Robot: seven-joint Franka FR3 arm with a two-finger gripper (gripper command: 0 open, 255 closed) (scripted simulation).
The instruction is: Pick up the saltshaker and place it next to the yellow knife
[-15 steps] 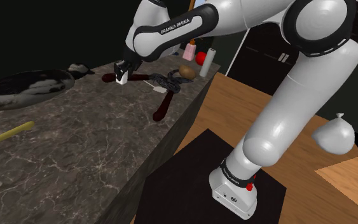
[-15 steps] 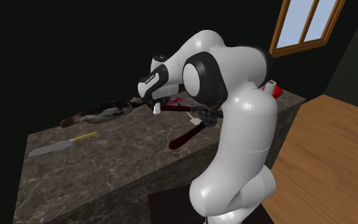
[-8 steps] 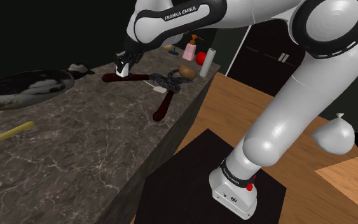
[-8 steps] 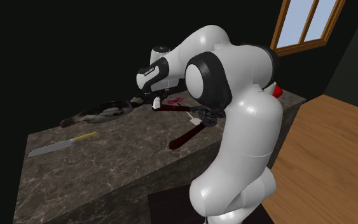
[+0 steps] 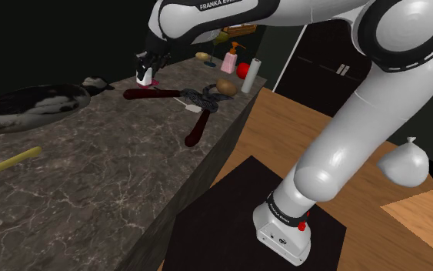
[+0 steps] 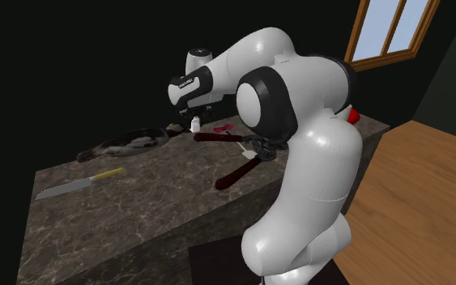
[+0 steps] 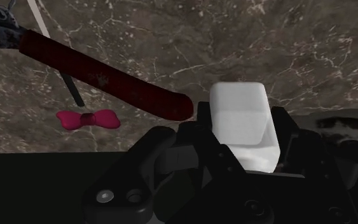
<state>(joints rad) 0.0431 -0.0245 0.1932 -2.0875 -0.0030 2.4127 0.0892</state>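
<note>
Above the far end of the counter (image 5: 114, 177), the gripper (image 5: 146, 65) is clamped on the white saltshaker (image 7: 241, 124), its fingers pressing two opposite sides. The shaker looks small, rigid and light, probably smooth-walled, so a firm mid-body hold suits it. The yellow knife (image 5: 11, 162) lies well apart.

Both exterior views over one counter (image 5: 91, 185)

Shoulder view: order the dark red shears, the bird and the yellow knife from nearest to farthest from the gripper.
From the gripper, holding the saltshaker:
1. Dark red shears, just beneath it.
2. Bird, lying toward the view's left.
3. Yellow knife, at the near left edge.
</note>
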